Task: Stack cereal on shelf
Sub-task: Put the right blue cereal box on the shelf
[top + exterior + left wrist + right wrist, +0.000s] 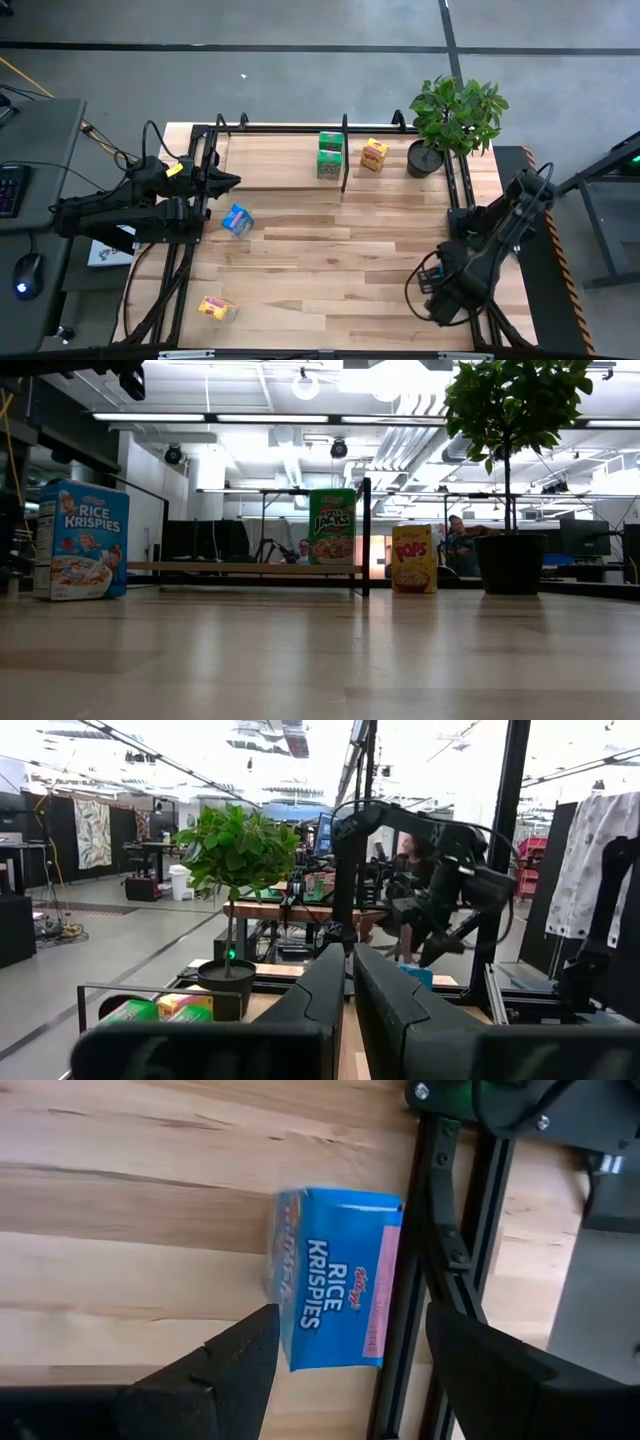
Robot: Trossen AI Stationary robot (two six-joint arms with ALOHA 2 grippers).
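Note:
On the shelf [270, 160], two green cereal boxes [330, 155] stand left of the upright divider [344, 155]; a yellow one [374, 155] stands on the tabletop right of it. A blue box [237, 220] stands upright on the tabletop, and another yellow box [217, 308] lies near the table's near left corner. My right gripper [350, 1380] is open and hovers over a second blue box [335, 1285], which stands upright beside a black frame bar; its fingers stand on either side of the box without touching it. My left gripper [235, 181] is shut and held level above the shelf's left end.
A potted plant [455, 120] stands on the tabletop beyond the shelf's right end, beside the yellow box. Black frame bars [430, 1230] run along the table's right edge, close to the second blue box. Bare wood lies in the middle of the table [330, 260].

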